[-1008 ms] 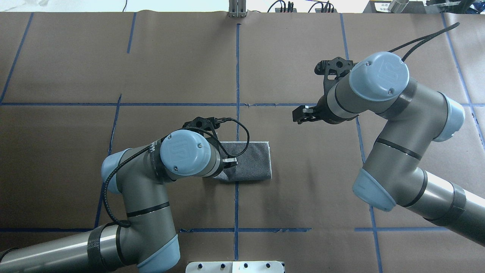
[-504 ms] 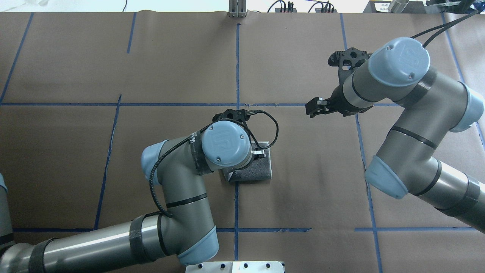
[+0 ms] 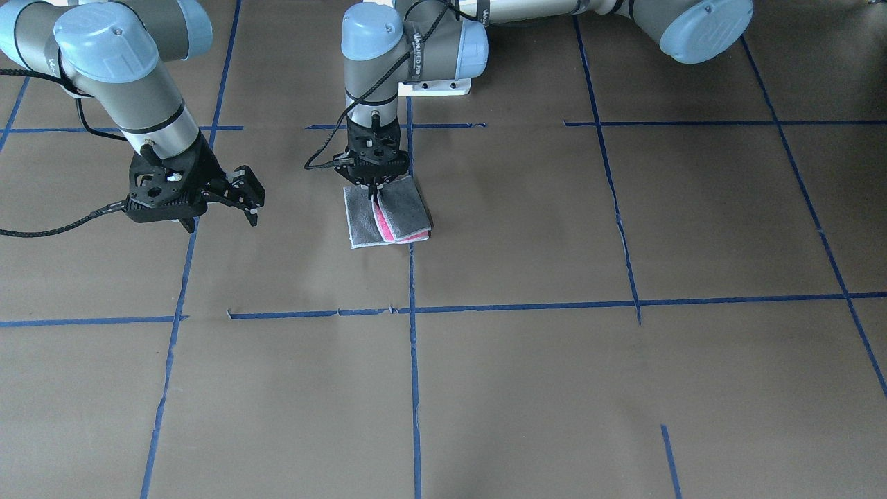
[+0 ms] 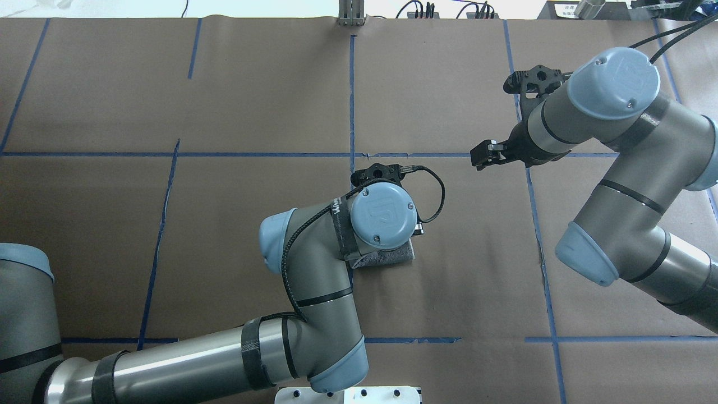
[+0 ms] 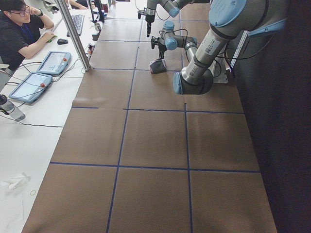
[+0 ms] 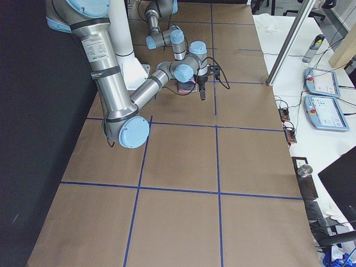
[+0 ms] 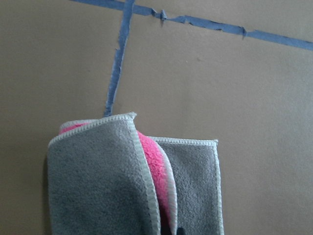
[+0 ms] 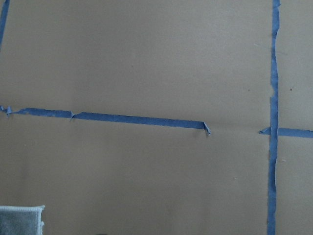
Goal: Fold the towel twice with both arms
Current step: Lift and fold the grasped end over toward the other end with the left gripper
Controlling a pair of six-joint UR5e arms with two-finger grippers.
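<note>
The towel (image 3: 398, 208) lies half folded on the brown table, grey face up, with a pink-red strip showing between its layers. My left gripper (image 3: 375, 188) points straight down and is shut on the towel's raised grey flap. In the left wrist view the flap (image 7: 98, 181) hangs over the pink inside. In the overhead view my left wrist covers most of the towel (image 4: 392, 257). My right gripper (image 3: 251, 201) hangs open and empty above the table, well away from the towel. The right wrist view shows only a towel corner (image 8: 19, 220).
Blue tape lines (image 4: 351, 101) divide the brown paper table cover into squares. The white pedestal base (image 3: 433, 86) stands at the robot's side of the table. An operator (image 5: 22, 34) sits beyond the far table edge with tablets.
My left gripper has carried the towel's left edge to the right, over the rest of the towel. My right gripper has moved right and farther away from the towel.
</note>
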